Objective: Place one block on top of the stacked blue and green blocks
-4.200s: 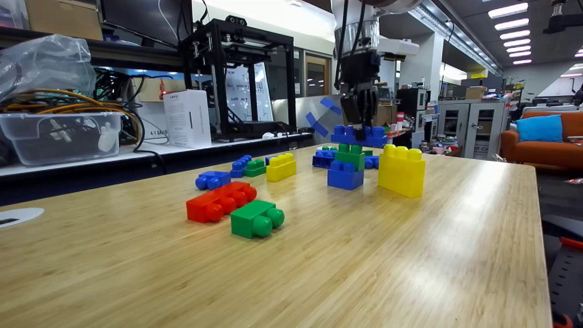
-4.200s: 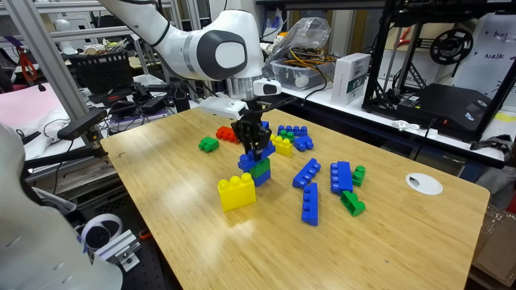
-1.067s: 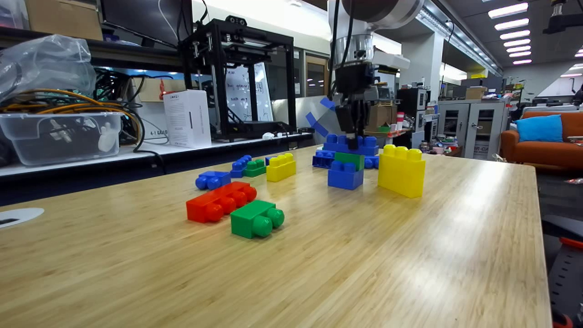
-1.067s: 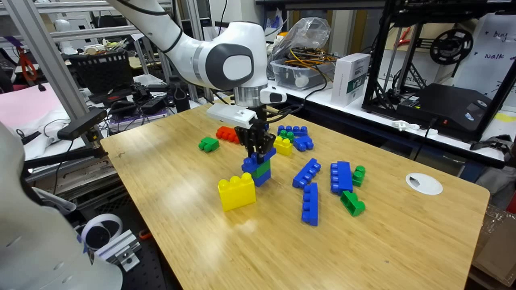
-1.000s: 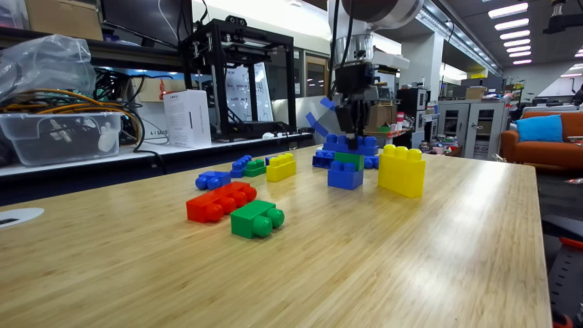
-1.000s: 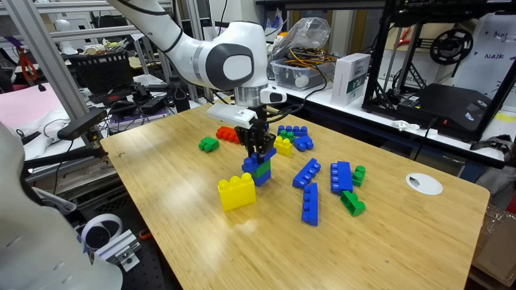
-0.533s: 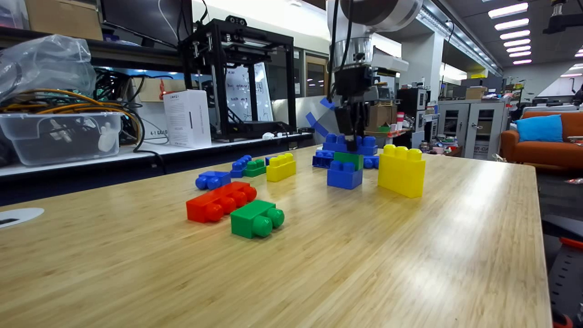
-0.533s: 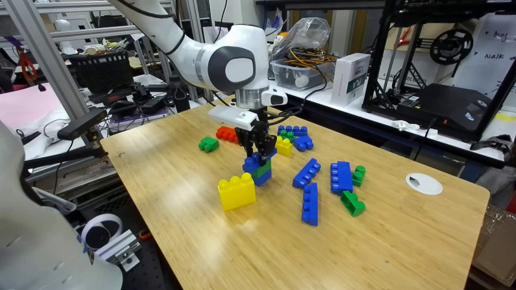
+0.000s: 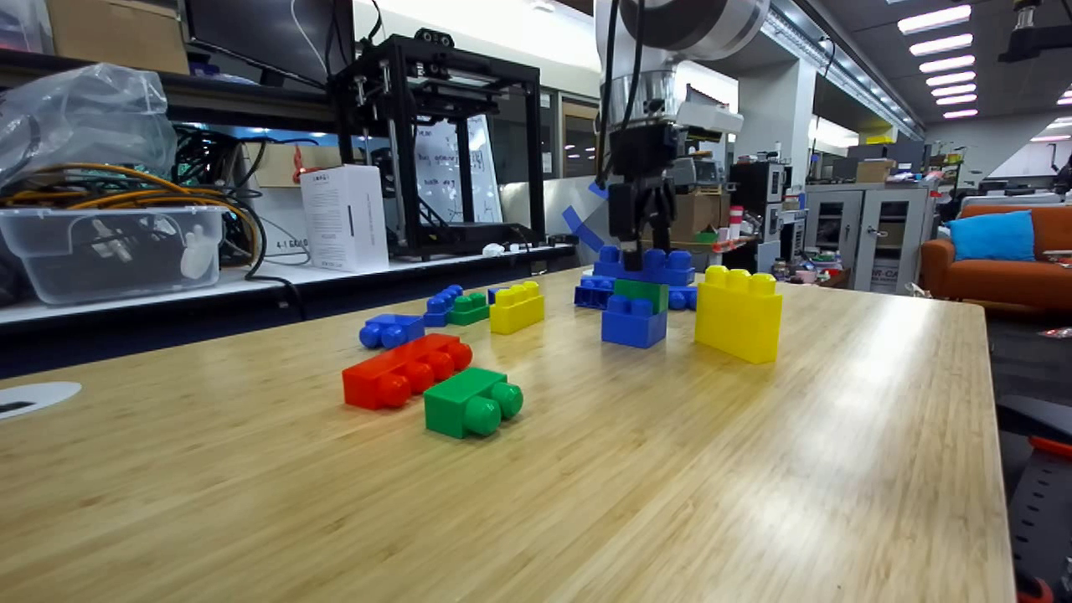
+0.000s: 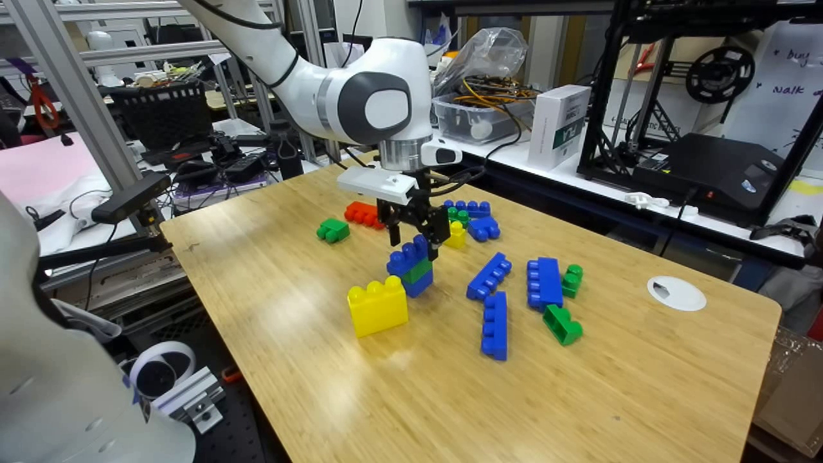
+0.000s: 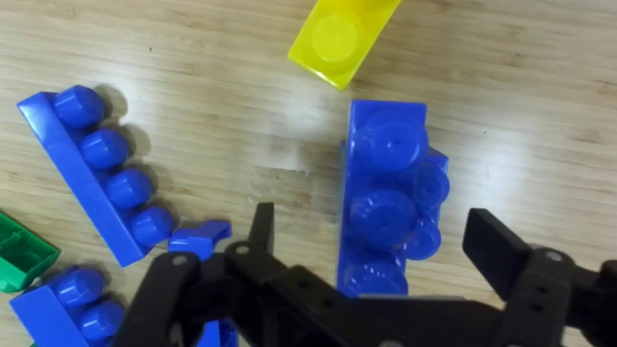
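Observation:
A long blue block (image 10: pixel 405 258) lies level across a green block (image 10: pixel 418 271), which sits on a lower blue block (image 10: pixel 420 283). In an exterior view, the long block (image 9: pixel 670 268) rests on the green block (image 9: pixel 643 294) with no gap that I can see; two studs of the lower blue block (image 9: pixel 634 329) stick out in front. My gripper (image 10: pixel 413 245) stands over this stack with its jaws spread, one finger on each side. In the wrist view, bare table shows between the long blue block (image 11: pixel 381 193) and both fingertips (image 11: pixel 491 241) of my gripper (image 11: pixel 369 216).
A tall yellow block (image 10: pixel 378 308) stands close beside the stack. Loose blue blocks (image 10: pixel 494 326) and a green block (image 10: pixel 562 324) lie to one side. A red block (image 9: pixel 402 374), another green block (image 9: pixel 471 404) and a smaller yellow block (image 9: pixel 517 309) lie elsewhere on the table (image 9: pixel 586 469).
The long blue block came down until the green block's studs were hidden. In the last half second my fingers spread away from it and the gripper shifted slightly; the stack stayed in place.

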